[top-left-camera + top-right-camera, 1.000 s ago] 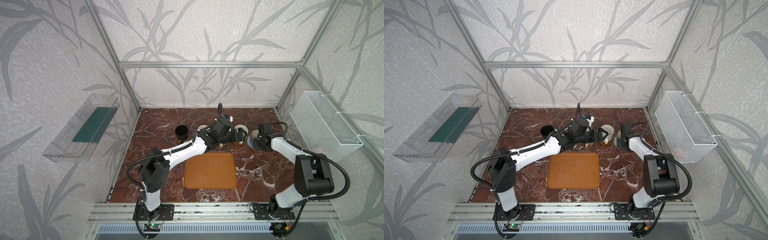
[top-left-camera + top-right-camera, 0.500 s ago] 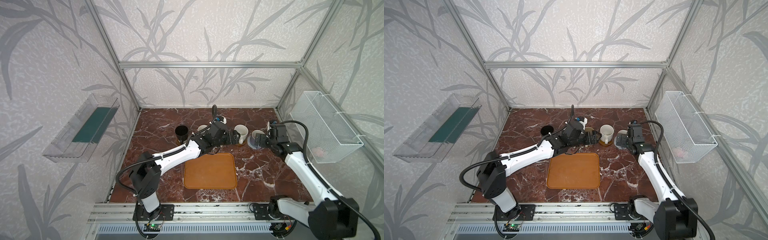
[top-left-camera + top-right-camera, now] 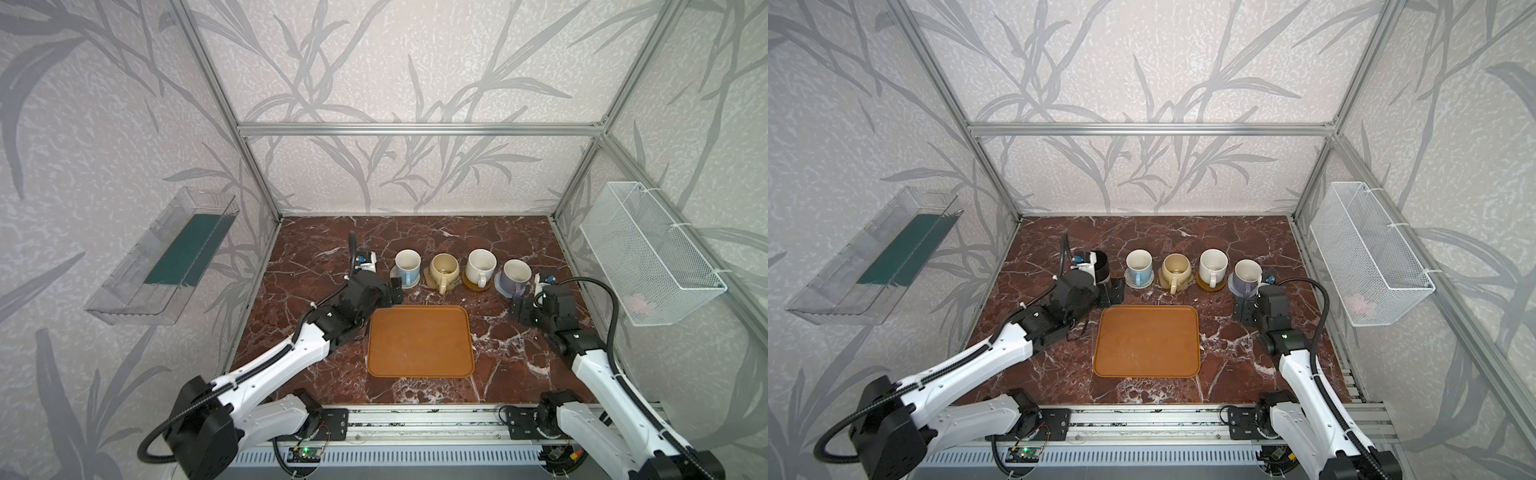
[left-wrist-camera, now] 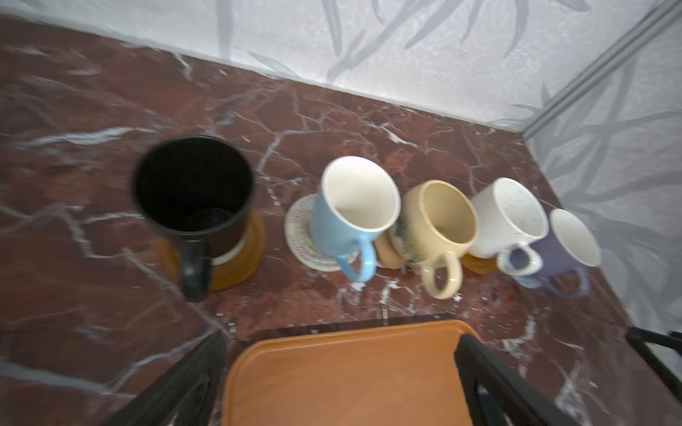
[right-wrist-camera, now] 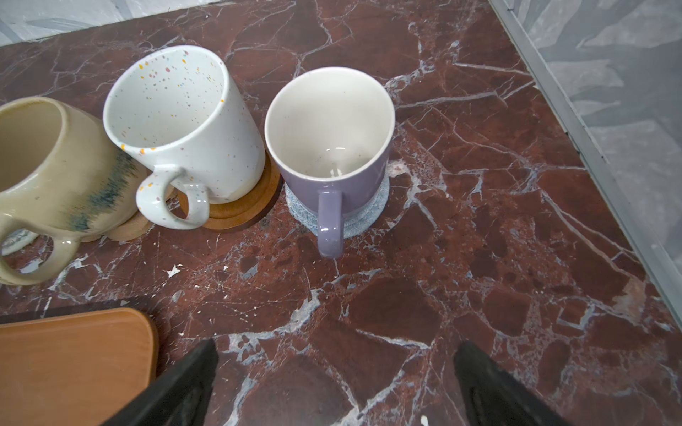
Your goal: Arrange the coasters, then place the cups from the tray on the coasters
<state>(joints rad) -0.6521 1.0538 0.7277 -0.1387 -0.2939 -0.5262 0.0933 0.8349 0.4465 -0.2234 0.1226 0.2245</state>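
Five cups in a row mid-frame, each on one of the coasters, above the bare tray | Step: placing looks complete; the next move calls for backing off without nudging any cup | left fingers, right fingers: spread wide, empty | left wrist view shows the black cup; right wrist view does not.

The orange-brown tray lies flat. Beyond its far edge a row of 5 runs left to right, each mug upright on its own mat with its handle turned to the tray's side:
- black cup on a round brown coaster, past the tray's far-left corner
- light blue cup on a beige woven coaster
- cream-yellow cup on a tan flower coaster
- speckled white cup on a brown disc coaster
- lavender cup on a grey-blue woven coaster, past the tray's far-right corner
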